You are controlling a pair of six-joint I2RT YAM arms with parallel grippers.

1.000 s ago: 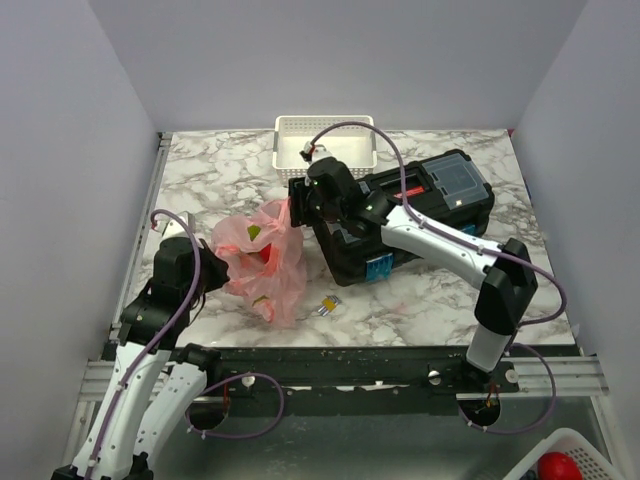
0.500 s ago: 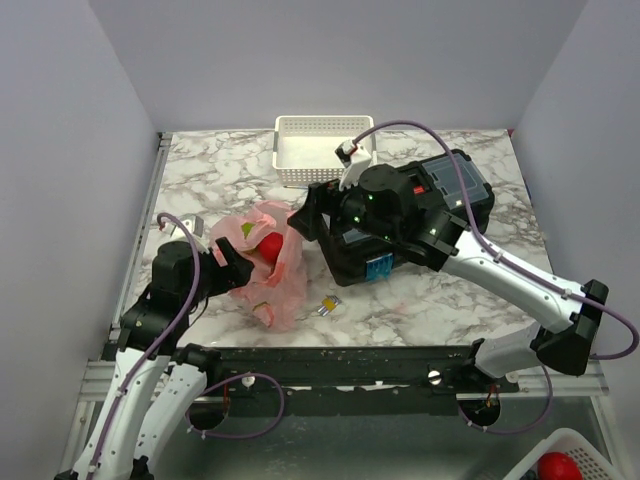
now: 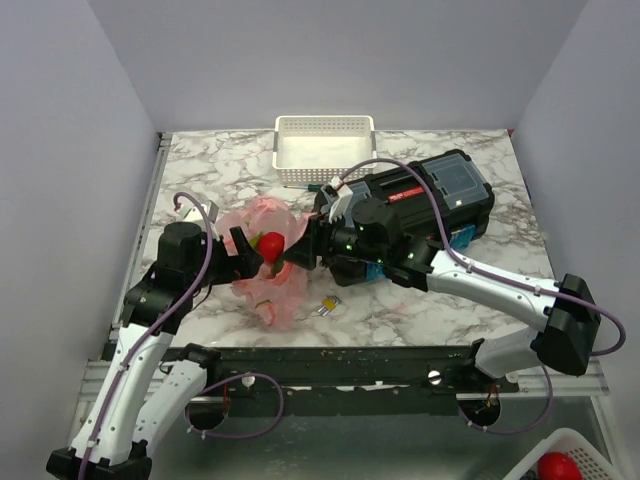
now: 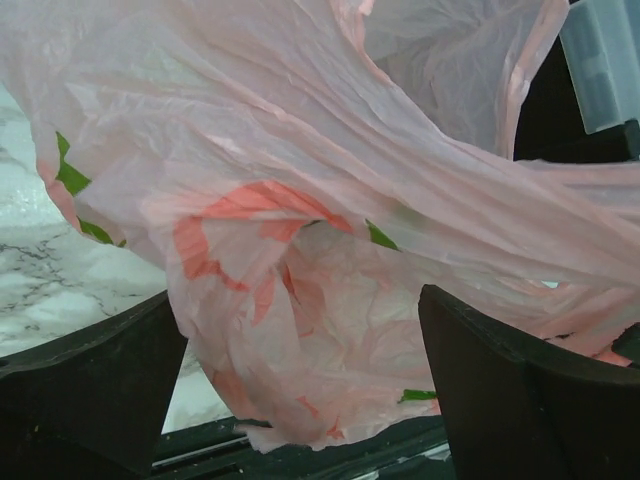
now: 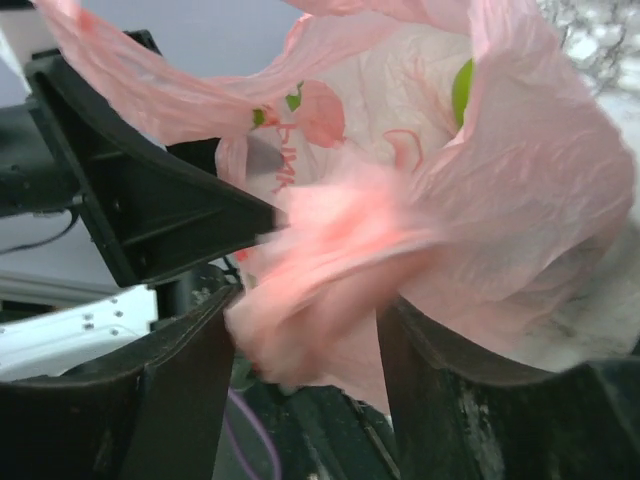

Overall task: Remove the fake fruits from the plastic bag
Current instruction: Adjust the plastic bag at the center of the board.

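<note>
The pink plastic bag [image 3: 268, 283] lies crumpled on the marble table [image 3: 200, 170] left of centre. One fake fruit, the red apple [image 3: 270, 245], shows at the bag's top opening; a green fruit also shows beside it. My left gripper [image 3: 243, 250] is at the bag's left side, open wide, and bag film [image 4: 300, 200] hangs loose between its fingers [image 4: 480, 380]. My right gripper [image 3: 298, 252] reaches in from the right. Its jaws stand apart around a blurred bunch of bag [image 5: 330, 260]. The two grippers nearly face each other across the apple.
A black toolbox [image 3: 430, 200] lies right of the bag, under the right arm. A white perforated basket [image 3: 325, 140] stands at the back. A small yellow clip [image 3: 327, 305] lies in front of the toolbox, near the bag's lower right.
The left gripper opened and pushed right into the bag. The right arm swung down from the toolbox to the bag's right side. The bag bunched up, and the red apple now shows at its top.
</note>
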